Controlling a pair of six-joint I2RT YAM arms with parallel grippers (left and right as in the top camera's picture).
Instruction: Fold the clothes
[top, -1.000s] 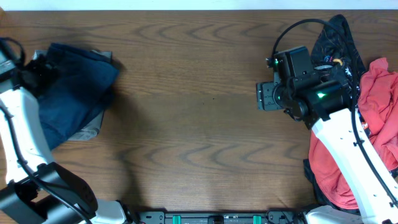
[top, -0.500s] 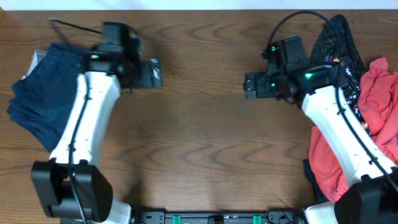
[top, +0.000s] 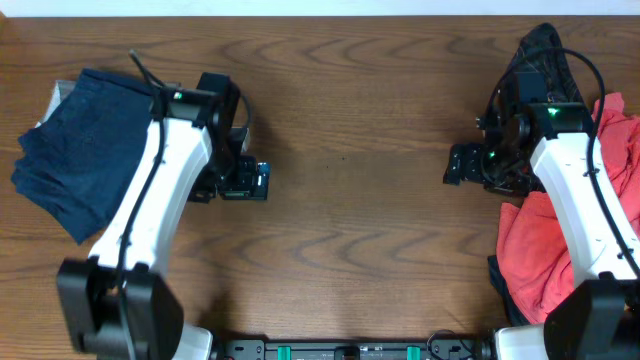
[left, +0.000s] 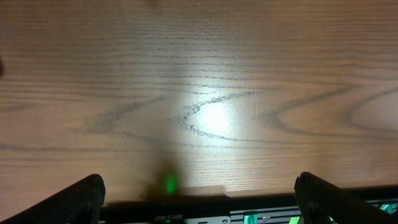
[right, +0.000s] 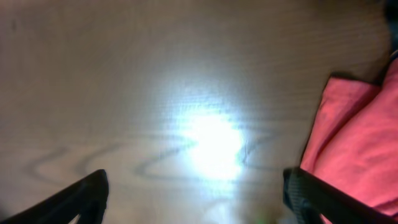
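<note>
A folded dark blue garment (top: 85, 150) lies at the table's left edge on a grey one. A heap of unfolded clothes sits at the right: a red garment (top: 590, 210) and a black patterned one (top: 545, 65). My left gripper (top: 258, 182) is open and empty over bare wood right of the blue garment; its fingers (left: 199, 199) frame only table. My right gripper (top: 455, 165) is open and empty just left of the red garment, whose edge shows in the right wrist view (right: 357, 140) beside the right finger.
The wooden table (top: 340, 230) spans the view. The robot base rail (top: 350, 350) runs along the front edge.
My left arm has moved right and toward the front, away from the blue garment. My right arm has swung right toward the clothes heap.
</note>
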